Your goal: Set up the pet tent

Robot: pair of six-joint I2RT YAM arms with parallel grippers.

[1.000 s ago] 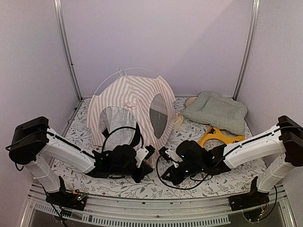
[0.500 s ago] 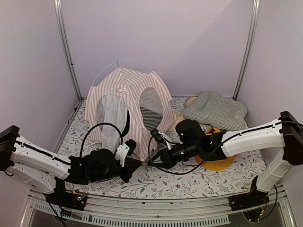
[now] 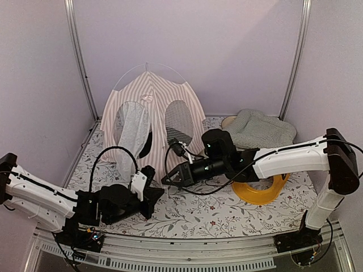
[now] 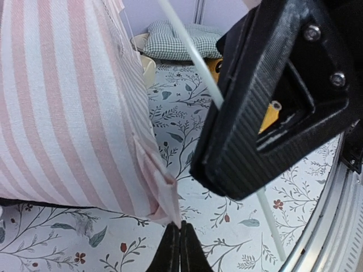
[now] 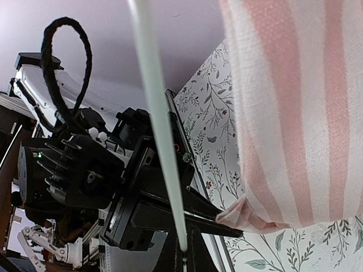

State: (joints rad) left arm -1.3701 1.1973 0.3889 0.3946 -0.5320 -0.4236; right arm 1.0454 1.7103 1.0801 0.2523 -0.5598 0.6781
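Your left gripper [image 4: 180,253] is shut, pinching the bottom corner [image 4: 168,199] of the pink-and-white striped fabric pet tent [image 3: 152,107], which stands at the back left of the floral table cover [image 3: 227,212]. Just right of that corner and above it, the thin white pole [image 5: 156,119] ends in your right gripper [image 3: 169,178], which is closed around it near its tip. The pole's long axis runs up and back toward the tent's peak. The right arm is nearer the pole tip, so seating the tip in the pinched corner looks like the next move. Compared with a second ago, the tent stands taller and narrower. The left arm has drawn back, and the right arm reaches further left, uncovering the yellow ring [image 3: 266,195].
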